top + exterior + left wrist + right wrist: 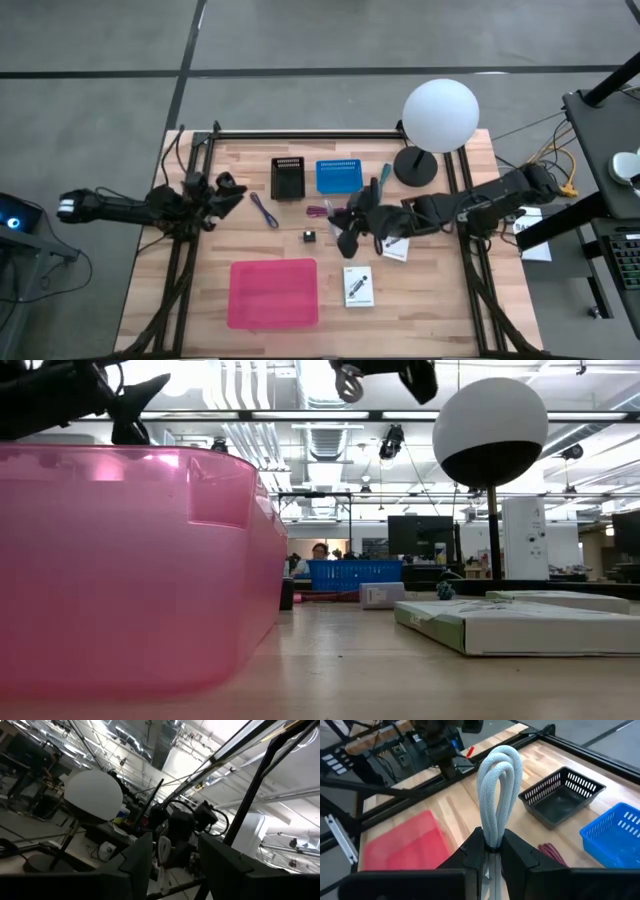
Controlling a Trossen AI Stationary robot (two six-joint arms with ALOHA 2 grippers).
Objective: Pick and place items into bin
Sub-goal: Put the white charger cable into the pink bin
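Observation:
My right gripper [349, 229] hangs over the middle of the table, shut on a pale grey looped piece [498, 780], which also shows high up in the low view [348, 381]. My left gripper [228, 194] waits open at the table's left side, touching nothing. The pink bin [273, 293] lies flat near the near edge. On the wood lie a purple strap [263, 210], a maroon cable [318, 211], a teal bundled cable [385, 177], a small black cube [309, 236] and two flat white boxes [358, 286] [396, 247]. My right gripper pinches the grey looped piece around its middle between the two fingers. The fingers come from the table's right, roughly level and tipped a little down. The doubled loop stands out beyond the fingertips, lifted clear of the table.
A black basket [288, 178] and a blue basket [337, 176] stand toward the far edge. A lamp with a white globe [440, 115] stands at the far right. Black frame rails [180, 270] run along both sides. The small black cube and the maroon cable lie between bin and baskets.

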